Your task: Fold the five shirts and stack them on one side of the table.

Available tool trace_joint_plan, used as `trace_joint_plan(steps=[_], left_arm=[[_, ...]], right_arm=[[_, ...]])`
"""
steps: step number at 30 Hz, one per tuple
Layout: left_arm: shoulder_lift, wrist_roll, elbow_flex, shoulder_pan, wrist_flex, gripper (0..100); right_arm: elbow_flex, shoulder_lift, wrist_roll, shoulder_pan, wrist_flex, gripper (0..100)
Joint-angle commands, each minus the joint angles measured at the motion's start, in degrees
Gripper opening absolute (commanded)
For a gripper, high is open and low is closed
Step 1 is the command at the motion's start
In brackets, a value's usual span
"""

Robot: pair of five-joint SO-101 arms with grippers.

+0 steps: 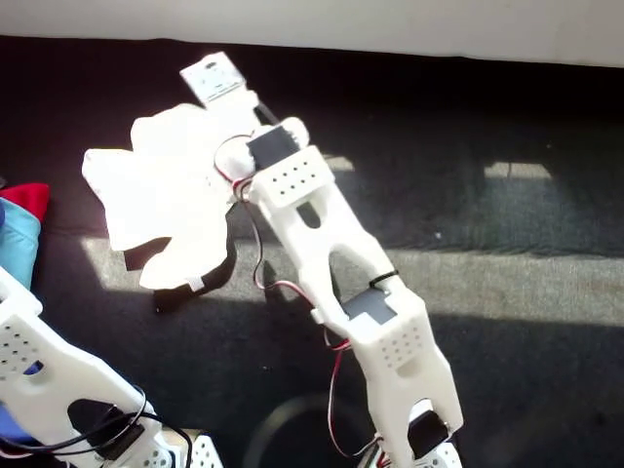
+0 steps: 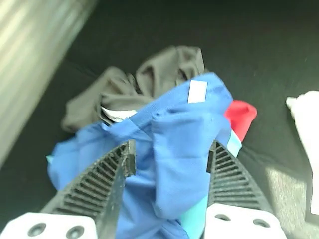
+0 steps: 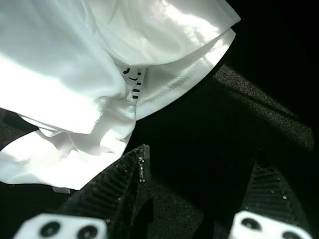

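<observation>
Two right fingers [image 3: 119,185] stand spread just beside the white shirt [image 3: 65,74].

Crumpled white cloth shirt [image 3: 75,64]: soft, faint sheen in sun. Blue cloth shirt [image 2: 177,159]: smooth, matt. Black surface [image 1: 507,370]: rough, matt, carpet-like. White plastic arm shell [image 1: 400,341]: smooth, semi-gloss.

A white shirt [image 1: 166,210] with small black marks lies on the black desk [image 1: 517,380], and beside the blue shirt [image 2: 174,159] sit a grey shirt [image 2: 149,79] and a red shirt [image 2: 240,117].
</observation>
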Motion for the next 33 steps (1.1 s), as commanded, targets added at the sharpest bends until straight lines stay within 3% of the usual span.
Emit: trace_joint_plan(steps=[1,6,16,25,33], left_arm=[[-6.0,0.2,-2.7,5.1,1.8,23],[-11.0,2.9,8.9,13.9,2.9,23],[-27.5,9.5,59.2,32.6,1.9,23],[-28.4,11.4,88.0,34.5,-15.3,23],[-28.4,11.4,100.6,34.6,-21.9,23]], right_arm=[[-3.9,-4.5,-0.2,3.5,2.8,30.8],[-7.8,-4.5,-0.2,8.2,5.9,30.8],[-15.1,-4.5,-0.2,16.2,13.0,30.8],[-23.7,-4.5,0.0,18.1,20.0,30.8],[-27.6,-4.6,-0.1,22.9,20.3,30.8]])
